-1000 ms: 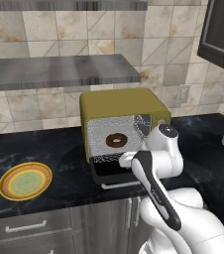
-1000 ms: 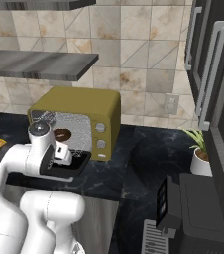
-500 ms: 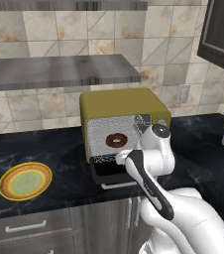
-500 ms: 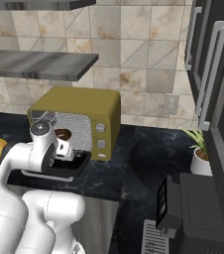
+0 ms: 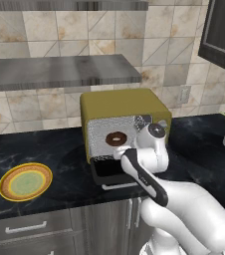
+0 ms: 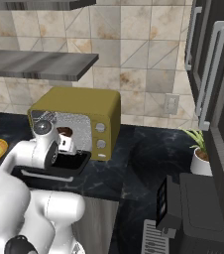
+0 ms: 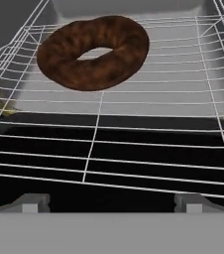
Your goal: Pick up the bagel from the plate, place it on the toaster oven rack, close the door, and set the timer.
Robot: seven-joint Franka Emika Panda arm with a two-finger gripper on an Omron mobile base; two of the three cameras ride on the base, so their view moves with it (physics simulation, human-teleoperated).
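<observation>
The dark brown bagel (image 7: 129,49) lies on the toaster oven rack (image 7: 96,126), well back inside the olive-yellow oven (image 5: 124,105). In the left base view the bagel (image 5: 116,138) shows in the open cavity. The door (image 5: 109,170) hangs open and flat in front of the oven, over the counter edge. My gripper (image 7: 111,203) is open and holds nothing; it hovers above the door, in front of the bagel and apart from it. From the right, the gripper (image 6: 67,144) sits at the oven mouth. The yellow-rimmed plate (image 5: 25,181) lies bare on the counter, far left.
Two round knobs (image 6: 100,128) sit on the oven's right front panel. A grey shelf (image 5: 59,69) hangs above the oven. A potted plant (image 6: 200,158) stands on the counter to the right. Dark cabinets (image 6: 213,64) close off the right side.
The wrist has shifted a little to the left in front of the oven. The bagel stays on the rack, the door stays open, and the jaws stay wide.
</observation>
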